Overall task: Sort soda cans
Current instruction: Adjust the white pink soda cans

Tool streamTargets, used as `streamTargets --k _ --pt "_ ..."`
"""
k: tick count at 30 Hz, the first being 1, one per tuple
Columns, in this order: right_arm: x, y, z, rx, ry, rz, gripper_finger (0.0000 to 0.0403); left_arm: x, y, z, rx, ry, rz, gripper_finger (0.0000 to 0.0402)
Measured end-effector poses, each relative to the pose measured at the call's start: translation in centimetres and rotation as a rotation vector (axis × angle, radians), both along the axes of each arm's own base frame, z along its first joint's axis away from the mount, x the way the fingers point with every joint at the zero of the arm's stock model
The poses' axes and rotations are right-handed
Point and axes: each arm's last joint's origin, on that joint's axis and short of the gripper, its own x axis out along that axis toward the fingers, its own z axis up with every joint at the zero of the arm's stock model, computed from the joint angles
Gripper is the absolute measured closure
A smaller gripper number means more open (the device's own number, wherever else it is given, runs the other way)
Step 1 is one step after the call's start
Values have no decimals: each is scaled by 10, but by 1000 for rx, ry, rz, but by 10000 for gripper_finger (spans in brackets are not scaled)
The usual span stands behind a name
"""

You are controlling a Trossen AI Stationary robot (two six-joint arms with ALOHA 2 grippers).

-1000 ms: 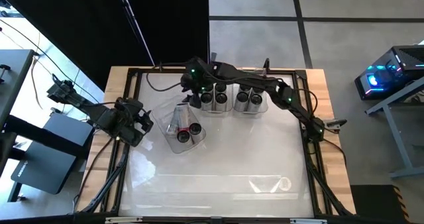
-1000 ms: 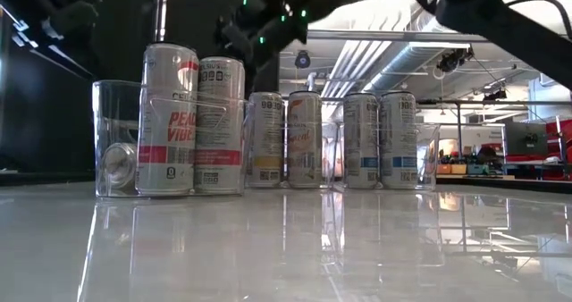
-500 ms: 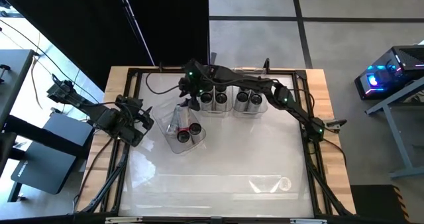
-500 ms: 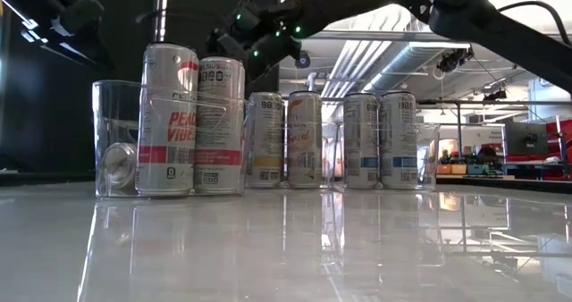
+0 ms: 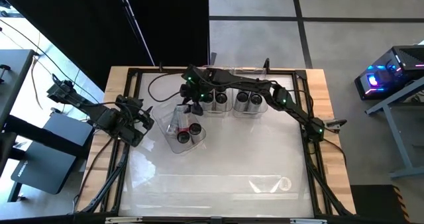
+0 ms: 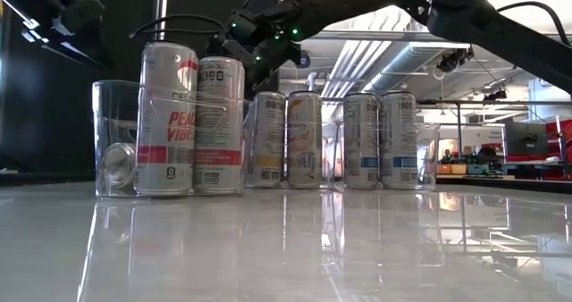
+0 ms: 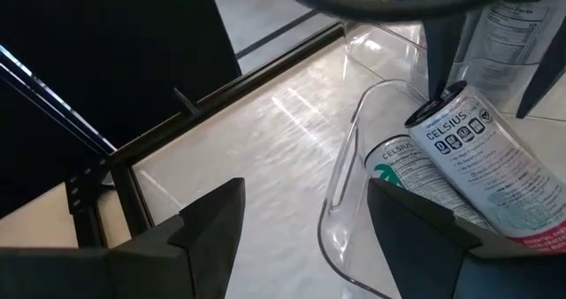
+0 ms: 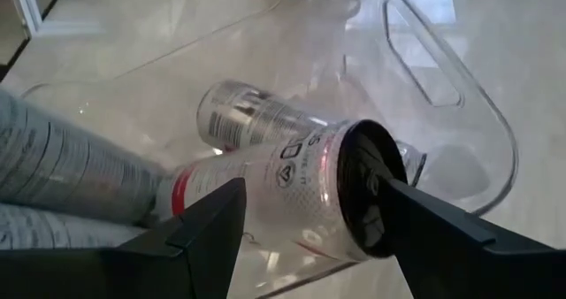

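Now the right end effector [image 5: 191, 109], fingers spread wide, has shifted over the left bin [image 5: 173, 140] of soda cans [image 5: 189, 132].

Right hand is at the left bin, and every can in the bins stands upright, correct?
No. The right hand is at the left bin, but one can lies on its side in it, as the low view shows; the other cans stand upright.

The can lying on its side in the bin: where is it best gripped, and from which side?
Probably mid-body, across its round side, coming from above: the lying can sits inside the bin, with upright cans close beside, so sideways approach is blocked.
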Motion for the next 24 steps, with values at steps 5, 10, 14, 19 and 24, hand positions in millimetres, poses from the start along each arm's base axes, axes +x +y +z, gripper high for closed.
streamTargets --k 5,10,14,19,24 --pt "-1 6 2 1 25 15 150 0 0 0 -2 -2 0 170" --pt "-4 12 8 43 20 72 150 0 0 0 -3 -4 0 170" --pt "-5 20 18 74 -2 111 150 1 0 0 -4 -6 0 170" --pt "-5 35 27 82 -20 154 150 1 0 0 -10 -4 -1 170" --pt "-3 56 31 106 -27 216 150 3 -2 -1 -26 8 -25 170"
